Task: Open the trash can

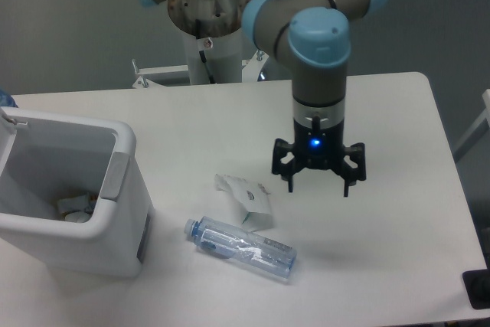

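The white boxy trash can [115,243] stands at the table's left front. Its top is open and I see inside, where some scraps lie at the bottom. A grey push tab [116,175] sits on its right rim. The lid is not seen lying over the opening; a white edge at the far left may be part of it. My gripper [318,188] hangs over the middle of the table, well to the right of the can, its fingers spread open and empty.
A clear plastic bottle [241,246] lies on the table in front of the gripper. A small white paper carton [246,199] lies just behind it. The arm's base stands at the table's back edge.
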{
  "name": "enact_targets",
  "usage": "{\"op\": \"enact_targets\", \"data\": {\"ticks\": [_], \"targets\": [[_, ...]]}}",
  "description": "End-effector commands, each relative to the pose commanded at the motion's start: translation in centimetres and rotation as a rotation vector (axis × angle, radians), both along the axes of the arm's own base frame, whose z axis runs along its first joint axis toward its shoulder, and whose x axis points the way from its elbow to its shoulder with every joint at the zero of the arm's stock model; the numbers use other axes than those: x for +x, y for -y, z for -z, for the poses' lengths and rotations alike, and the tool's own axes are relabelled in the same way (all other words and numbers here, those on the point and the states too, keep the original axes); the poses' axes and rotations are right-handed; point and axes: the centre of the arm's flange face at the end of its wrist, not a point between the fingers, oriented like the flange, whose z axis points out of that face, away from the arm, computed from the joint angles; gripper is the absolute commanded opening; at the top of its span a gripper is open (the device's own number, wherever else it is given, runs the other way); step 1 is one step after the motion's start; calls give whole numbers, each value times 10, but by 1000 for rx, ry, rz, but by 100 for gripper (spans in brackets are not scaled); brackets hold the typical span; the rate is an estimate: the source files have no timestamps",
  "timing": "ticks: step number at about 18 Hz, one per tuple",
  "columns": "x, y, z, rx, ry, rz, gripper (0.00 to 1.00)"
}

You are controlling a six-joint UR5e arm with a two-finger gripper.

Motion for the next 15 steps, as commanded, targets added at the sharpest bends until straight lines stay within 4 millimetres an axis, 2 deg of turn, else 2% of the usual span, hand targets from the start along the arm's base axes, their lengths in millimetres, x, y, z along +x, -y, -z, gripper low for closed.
{"op": "enact_targets", "data": {"ticks": [1, 3, 6, 15], "targets": [[1, 4, 8, -31, -4, 24, 100], [-4, 14, 12, -78, -27, 59, 100], [-3, 15, 19, -91, -22, 78, 100], [-2, 16, 23, -97, -14, 76, 100]]}}
